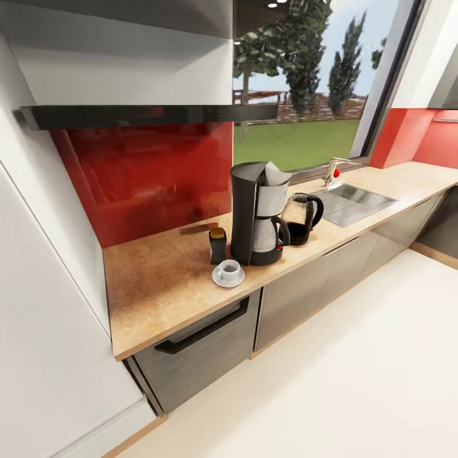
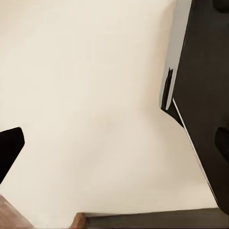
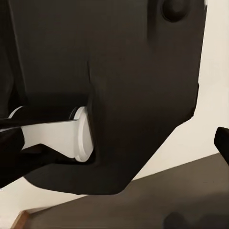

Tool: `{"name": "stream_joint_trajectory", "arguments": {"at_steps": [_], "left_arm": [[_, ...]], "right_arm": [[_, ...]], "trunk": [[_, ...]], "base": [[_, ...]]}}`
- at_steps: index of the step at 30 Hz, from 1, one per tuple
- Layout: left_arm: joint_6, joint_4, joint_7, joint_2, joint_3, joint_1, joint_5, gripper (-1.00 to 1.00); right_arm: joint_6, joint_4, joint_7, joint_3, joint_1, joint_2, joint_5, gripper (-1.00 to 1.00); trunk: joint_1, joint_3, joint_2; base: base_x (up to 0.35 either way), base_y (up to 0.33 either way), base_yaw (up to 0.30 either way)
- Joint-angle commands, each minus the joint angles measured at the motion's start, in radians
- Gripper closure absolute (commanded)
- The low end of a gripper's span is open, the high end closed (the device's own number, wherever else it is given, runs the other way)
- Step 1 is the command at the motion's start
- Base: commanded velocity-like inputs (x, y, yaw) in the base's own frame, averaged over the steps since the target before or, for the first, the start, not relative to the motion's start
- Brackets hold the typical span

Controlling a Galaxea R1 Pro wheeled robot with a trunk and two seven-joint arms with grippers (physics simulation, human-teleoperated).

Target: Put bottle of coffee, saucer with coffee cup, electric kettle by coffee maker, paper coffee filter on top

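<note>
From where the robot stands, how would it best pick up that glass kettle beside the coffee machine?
Probably by the handle. The electric kettle stands upright on the countertop, and its dark loop handle sticks out on the sink side, away from the coffee maker. Coming in from that open side lets the fingers close around the handle; the round glass body looks slippery and sits close to the machine.

At mid-frame in the head view, the countertop (image 1: 159,280) looks like light wood with a fine matt grain. Behind it, at centre left, the red backsplash (image 1: 146,178) is glossy and mirror-smooth. The coffee maker (image 1: 254,213) at centre has a matt black plastic body with a brushed-metal front panel. Just right of it, the electric kettle (image 1: 303,219) looks like clear glass with a black plastic handle. The sink (image 1: 353,202) at right is dull metal. The coffee cup (image 1: 228,270) and saucer (image 1: 219,280) look like glazed white ceramic.
</note>
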Motion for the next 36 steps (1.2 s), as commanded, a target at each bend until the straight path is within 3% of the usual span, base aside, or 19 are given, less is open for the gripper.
{"name": "stream_joint_trajectory", "arguments": {"at_steps": [1, 5, 10, 20, 36], "left_arm": [[0.029, -0.001, 0.003, 0.0, -0.003, -0.001, 0.011, -1.0], [0.087, -0.004, 0.008, -0.003, -0.002, -0.001, 0.013, -1.0], [0.089, -0.005, 0.006, -0.003, 0.0, -0.001, 0.01, -1.0], [0.088, -0.008, 0.004, -0.003, -0.011, -0.001, 0.003, -1.0], [0.088, -0.009, -0.004, -0.008, -0.002, -0.001, 0.012, -1.0]], "right_arm": [[0.005, -0.002, 0.003, -0.006, 0.0, 0.001, 0.0, -1.0], [0.003, -0.002, 0.004, -0.002, 0.0, 0.001, 0.005, -1.0], [0.001, -0.002, -0.002, -0.001, 0.0, 0.001, 0.006, -1.0], [-0.009, -0.004, -0.121, -0.002, 0.0, -0.007, 0.003, -1.0], [-0.035, -0.045, -0.132, -0.005, 0.0, -0.004, -0.001, -1.0]], "trunk": [[0.0, -0.001, -0.001], [0.0, -0.001, -0.001], [0.0, -0.001, -0.001], [0.0, -0.001, -0.001], [0.0, -0.001, -0.001]], "base": [[0.0, 0.0, 0.0], [0.0, 0.0, 0.0], [0.0, 0.0, 0.0], [0.0, 0.0, 0.0], [0.0, 0.0, 0.0]]}}
